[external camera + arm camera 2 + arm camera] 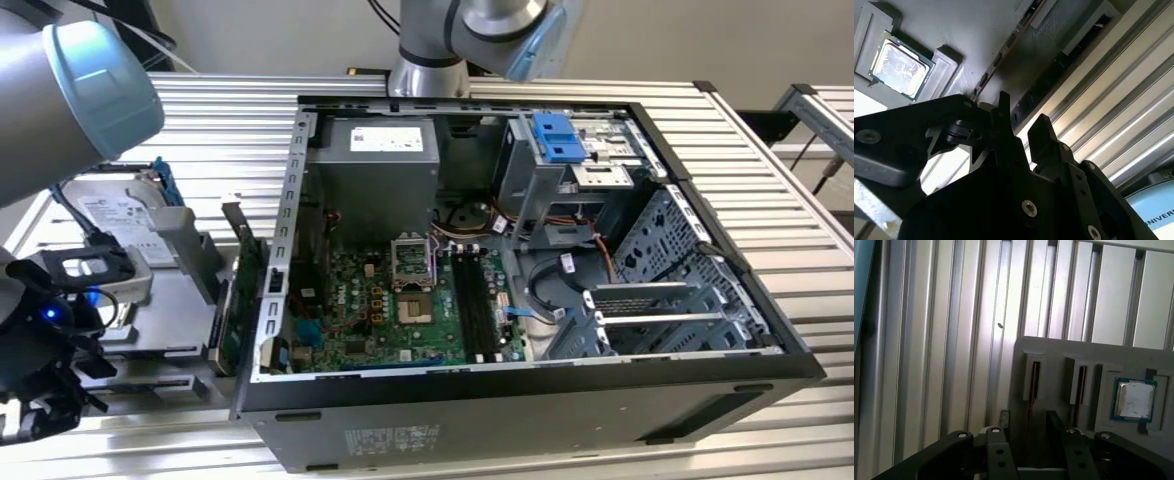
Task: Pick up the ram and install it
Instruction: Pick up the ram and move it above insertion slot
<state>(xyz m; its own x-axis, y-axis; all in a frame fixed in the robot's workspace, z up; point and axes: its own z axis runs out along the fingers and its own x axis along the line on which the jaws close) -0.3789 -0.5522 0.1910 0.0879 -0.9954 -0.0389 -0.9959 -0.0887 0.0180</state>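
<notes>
Gripper (1028, 415) with jaws spread, at the ram (1030, 402).
Ram on edge in a slot of the grey holder (1054, 352), between the parted fingers, nearer one; contact impossible to tell. In the exterior view, holder at 9 o'clock from the computer case (534, 420).

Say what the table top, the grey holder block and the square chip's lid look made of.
The table top: bare metal, likely aluminium; silvery ribbed slats with a dull sheen.
The grey holder block: probably plastic, perhaps printed; matte, even grey with recessed slots.
The square chip's lid: metal, silvery and faintly scuffed, framed by a green board edge.
</notes>
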